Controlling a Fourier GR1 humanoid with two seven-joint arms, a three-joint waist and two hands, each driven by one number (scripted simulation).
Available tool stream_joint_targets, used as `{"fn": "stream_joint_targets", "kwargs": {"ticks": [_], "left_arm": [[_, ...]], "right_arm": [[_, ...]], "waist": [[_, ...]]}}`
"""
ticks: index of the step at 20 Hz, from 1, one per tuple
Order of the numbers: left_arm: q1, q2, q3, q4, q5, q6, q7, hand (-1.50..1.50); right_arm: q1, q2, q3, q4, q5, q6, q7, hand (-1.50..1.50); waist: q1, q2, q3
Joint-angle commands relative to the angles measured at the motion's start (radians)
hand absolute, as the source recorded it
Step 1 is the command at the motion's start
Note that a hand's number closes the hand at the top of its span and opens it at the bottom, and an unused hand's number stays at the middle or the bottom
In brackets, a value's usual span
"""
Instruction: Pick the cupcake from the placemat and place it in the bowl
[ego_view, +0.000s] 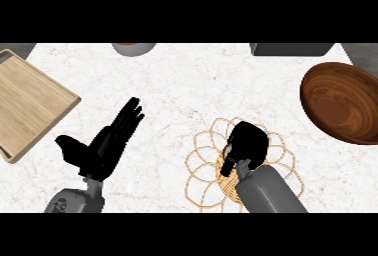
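**Right hand curled low over the placemat; bowl waits at the right edge**

From my seat I see the pale marble counter (192, 85) with most of its middle bare, which leaves open room between the placemat and the things along the edges. A wooden tray (29, 102) lies tilted at the left edge and runs out of view there. At the top edge a small grey cup (133, 48) and a dark grey box (291, 49) are both cut off by the frame. The wooden bowl (341, 102) sits at the right edge, partly out of view, well apart from the placemat, with bare counter between them.

The woven wicker placemat (207, 162) lies at lower centre, its looped rim showing to the left of and above my right arm. My right hand (246, 145) is over the mat's middle, fingers curled downward and drawn together. I cannot see the cupcake itself; it is probably under that hand, so I cannot tell whether the fingers are clamped on it or only closed above it.

My left hand (111, 137) rests at lower left, between the tray and the placemat, fingers straight and together, thumb out to the side, touching nothing.
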Motion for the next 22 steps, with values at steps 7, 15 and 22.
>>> {"fn": "stream_joint_targets", "kwargs": {"ticks": [7, 15, 22], "left_arm": [[0.008, 0.016, 0.037, 0.016, -0.004, -0.011, -0.015, 0.00], [0.015, 0.014, 0.062, -0.041, 0.017, -0.024, 0.036, 0.00], [0.045, -0.048, 0.003, -0.059, -0.048, 0.027, 0.012, 0.00]], "right_arm": [[0.253, -0.347, 0.157, -0.217, -0.108, 0.115, -0.556, 1.50], [0.459, -0.542, 0.095, -0.647, -0.013, 0.075, -0.507, 1.50], [0.493, -0.566, -0.008, -1.047, -0.063, 0.179, -0.397, 1.50]], "waist": [[-0.024, 0.007, 0.006], [-0.018, 0.005, 0.005], [-0.022, 0.002, 0.004]]}}
